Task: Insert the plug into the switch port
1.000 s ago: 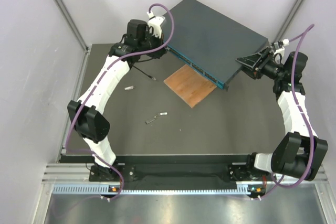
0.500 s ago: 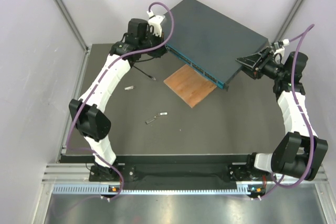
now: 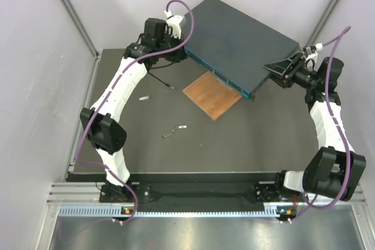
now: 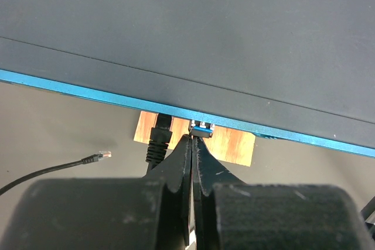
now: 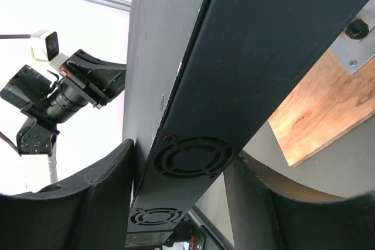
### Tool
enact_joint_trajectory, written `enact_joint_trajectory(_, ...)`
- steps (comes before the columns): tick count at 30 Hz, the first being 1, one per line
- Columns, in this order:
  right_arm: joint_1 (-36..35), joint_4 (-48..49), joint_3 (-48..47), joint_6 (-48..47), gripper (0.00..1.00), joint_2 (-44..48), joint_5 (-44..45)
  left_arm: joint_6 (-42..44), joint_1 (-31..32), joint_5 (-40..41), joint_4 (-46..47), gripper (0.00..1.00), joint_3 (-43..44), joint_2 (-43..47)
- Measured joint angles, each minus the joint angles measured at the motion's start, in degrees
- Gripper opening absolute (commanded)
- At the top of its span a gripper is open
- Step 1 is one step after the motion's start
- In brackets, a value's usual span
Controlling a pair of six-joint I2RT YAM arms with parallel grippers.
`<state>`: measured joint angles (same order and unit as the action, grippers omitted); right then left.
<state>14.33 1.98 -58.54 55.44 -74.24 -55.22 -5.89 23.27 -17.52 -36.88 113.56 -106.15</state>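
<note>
The dark blue-grey switch [image 3: 240, 42] lies at the back, its teal port face [image 3: 217, 74] turned to the front left. My left gripper [image 3: 179, 45] is shut at that face's left end. In the left wrist view its tips [image 4: 193, 139] touch a small blue and silver piece [image 4: 201, 127] under the teal edge [image 4: 88, 92]. A black cable boot [image 4: 158, 141] sits in a port just to the left. The pale plug [image 4: 104, 154] lies free on the mat [image 3: 171, 88] on its thin black cable. My right gripper [image 3: 280, 72] clamps the switch's vented side [image 5: 190, 159].
A brown wooden board [image 3: 212, 95] lies under the switch's front edge and shows in both wrist views [image 4: 234, 144] [image 5: 328, 109]. Loose grey pieces [image 3: 143, 98] [image 3: 170, 134] lie on the dark mat. Grey walls stand on the left, right and back.
My left arm has shifted slightly up and to the right, toward the switch's left end. The right arm, the switch and the free plug have not moved.
</note>
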Motion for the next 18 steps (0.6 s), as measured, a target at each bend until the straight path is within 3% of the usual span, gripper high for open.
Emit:
enact_joint_trajectory(6,0.04,-0.74,-0.44,-0.59,0.00,-0.20,-0.31,0.26,-0.17,-0.26,-0.09,0.00,-0.20,-0.02)
enact_joint_trajectory(11,0.07,-1.22,-0.52,-1.31,0.08,-0.17,-0.55,0.28,-3.54,-7.39,4.31,0.15,-5.88,2.97)
enact_joint_trajectory(17,0.09,-2.34,-1.11,-1.92,0.42,-0.20,-0.57,2.25,-13.99,-16.22,4.90,0.34,-13.40,11.69)
enact_joint_trajectory(18,0.09,-2.54,-1.25,-2.05,0.52,-0.20,-0.52,3.19,-15.82,-17.05,4.57,0.36,-14.51,13.62)
